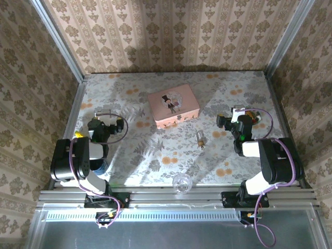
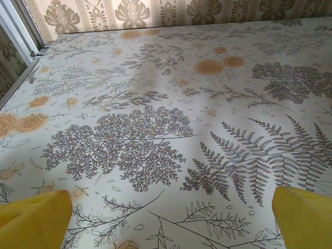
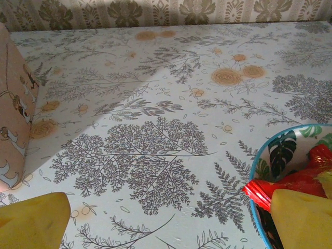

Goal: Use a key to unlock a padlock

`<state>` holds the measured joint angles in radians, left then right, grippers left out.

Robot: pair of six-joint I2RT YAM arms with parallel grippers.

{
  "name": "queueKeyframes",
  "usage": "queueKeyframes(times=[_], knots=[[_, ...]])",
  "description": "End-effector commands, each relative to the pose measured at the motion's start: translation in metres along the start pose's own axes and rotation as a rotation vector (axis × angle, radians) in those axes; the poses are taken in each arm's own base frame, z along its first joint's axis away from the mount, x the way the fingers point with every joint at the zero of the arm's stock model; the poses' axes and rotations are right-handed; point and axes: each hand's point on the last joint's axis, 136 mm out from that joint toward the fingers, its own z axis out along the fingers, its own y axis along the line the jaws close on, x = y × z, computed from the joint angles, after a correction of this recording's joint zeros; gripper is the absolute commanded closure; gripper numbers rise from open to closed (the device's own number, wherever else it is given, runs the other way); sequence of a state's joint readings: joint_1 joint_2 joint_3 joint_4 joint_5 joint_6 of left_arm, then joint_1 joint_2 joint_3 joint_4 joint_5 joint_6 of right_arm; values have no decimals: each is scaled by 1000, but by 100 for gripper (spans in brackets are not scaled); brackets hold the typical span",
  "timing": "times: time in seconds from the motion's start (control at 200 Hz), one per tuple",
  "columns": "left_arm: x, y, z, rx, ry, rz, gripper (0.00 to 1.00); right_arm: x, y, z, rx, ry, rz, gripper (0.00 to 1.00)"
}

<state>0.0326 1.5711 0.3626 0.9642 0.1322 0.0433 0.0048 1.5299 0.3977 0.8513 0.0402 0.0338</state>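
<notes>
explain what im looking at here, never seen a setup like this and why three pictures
Two robot arms are bolted at the near edge of a flowered table. The overhead picture looks down on both. The other two come from cameras on each wrist; the yellow tips at their bottom corners are claw fingers. The left claw and right claw are both open and hold nothing. On the table lie a small brass padlock, a pink box and a glass cup. The right wrist picture also shows a blue-rimmed bowl with something red inside.

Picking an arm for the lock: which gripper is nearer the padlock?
Right. The right gripper sits just right of the padlock; the left gripper is far off on its left.
</notes>
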Motion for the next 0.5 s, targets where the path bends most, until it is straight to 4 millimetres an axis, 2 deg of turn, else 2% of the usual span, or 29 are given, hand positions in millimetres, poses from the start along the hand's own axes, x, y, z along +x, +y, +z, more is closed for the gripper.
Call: queueKeyframes(times=[0.0, 0.495], knots=[[-9, -1, 2, -3, -7, 23, 0, -5, -4, 1, 27, -10, 12, 0], [-9, -3, 3, 0, -6, 32, 0, -4, -4, 1, 27, -8, 12, 0]])
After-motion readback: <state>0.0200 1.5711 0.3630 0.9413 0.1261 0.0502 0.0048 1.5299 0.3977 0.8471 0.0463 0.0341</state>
